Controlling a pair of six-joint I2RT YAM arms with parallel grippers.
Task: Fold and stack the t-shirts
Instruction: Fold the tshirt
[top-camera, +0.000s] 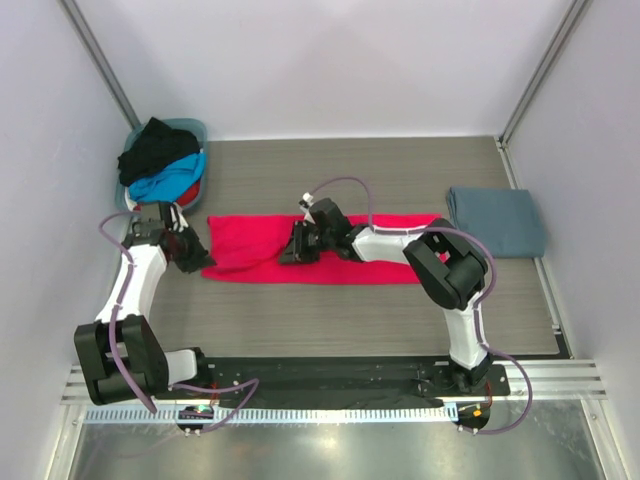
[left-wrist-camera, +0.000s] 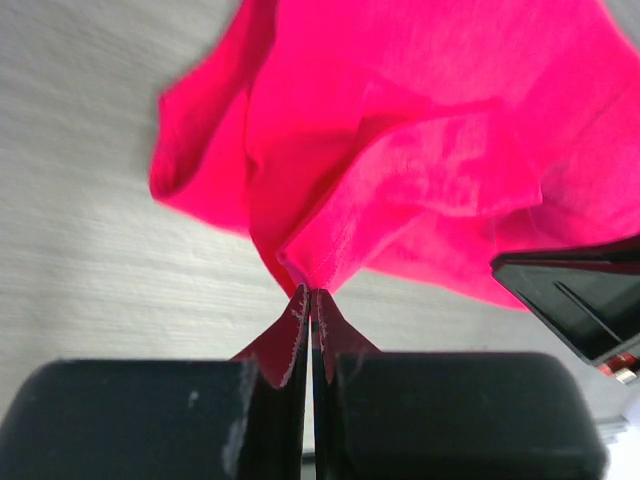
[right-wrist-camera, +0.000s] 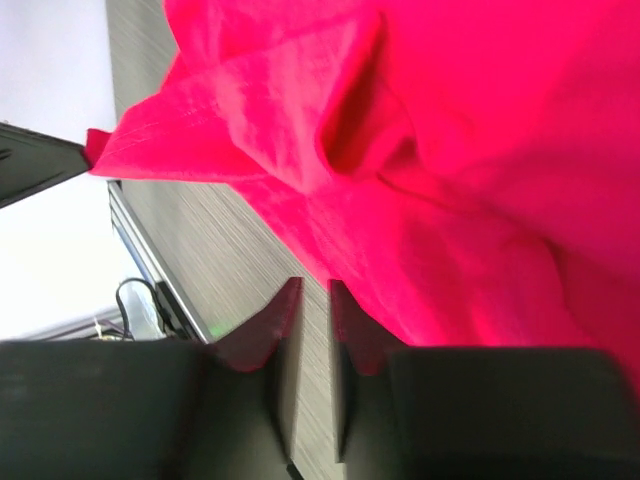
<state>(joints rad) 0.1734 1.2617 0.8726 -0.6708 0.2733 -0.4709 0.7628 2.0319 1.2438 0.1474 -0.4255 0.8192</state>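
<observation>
At the 9 o'clock edge of the table (top-camera: 330, 310), close to the wall, the left gripper (top-camera: 200, 258) pinches shut on the end of the pink shirt (top-camera: 250, 245). That shirt lies as a strip, long axis 9 to 3, with open tabletop toward 6. Mid-strip, the right gripper (top-camera: 297, 250) rests, jaws slightly parted, holding nothing. At 3, by the edge, the grey shirt (top-camera: 497, 222) lies folded.

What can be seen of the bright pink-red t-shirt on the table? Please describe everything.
The pink-red t-shirt is soft, thin cloth, folded into a long band lying across the table. It is flat in the middle and wrinkled at its left end. The left gripper, shut, pinches a corner at that end. The right gripper sits low over the middle, jaws slightly apart with no cloth between them; the cloth lies just beside one finger.
</observation>
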